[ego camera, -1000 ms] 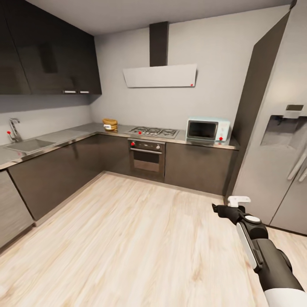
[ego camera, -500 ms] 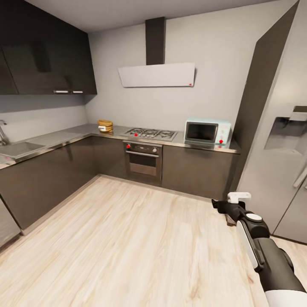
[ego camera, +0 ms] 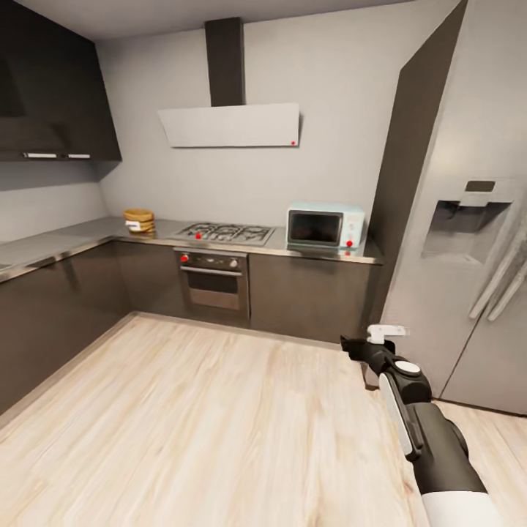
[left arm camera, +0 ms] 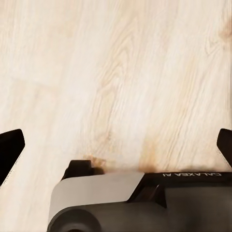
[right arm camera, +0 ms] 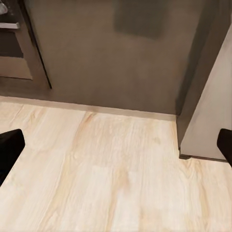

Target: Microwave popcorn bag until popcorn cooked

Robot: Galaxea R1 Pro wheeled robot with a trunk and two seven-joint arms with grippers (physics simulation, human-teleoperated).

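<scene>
Far off, the popcorn bag (ego camera: pixel 138 219) is a small tan sack with a white label, standing on the pale grey countertop (ego camera: pixel 73 240) left of the hob. Further right on that counter sits the mint-blue microwave (ego camera: pixel 325 228), its dark glass door closed. My right gripper (ego camera: pixel 360 347) hangs low over the wooden floor, well short of the cabinets. Its fingertips (right arm camera: pixel 9 147) stand wide apart, open and empty, facing the dark cabinet front. The left gripper (left arm camera: pixel 116 147) is open too, with bare floor planks between its fingertips (left arm camera: pixel 9 150).
A built-in oven (ego camera: pixel 212 282) sits under the gas hob (ego camera: pixel 223 233), with a hood (ego camera: pixel 230 124) above. The tall steel fridge (ego camera: pixel 468 241) stands close on the right. Dark cabinets (ego camera: pixel 51 307) run along the left, and light wood floor (ego camera: pixel 205 410) lies between.
The camera has turned and moved, so the whole kitchen has slid left and the sink has left the picture. My right arm keeps the same pose.
</scene>
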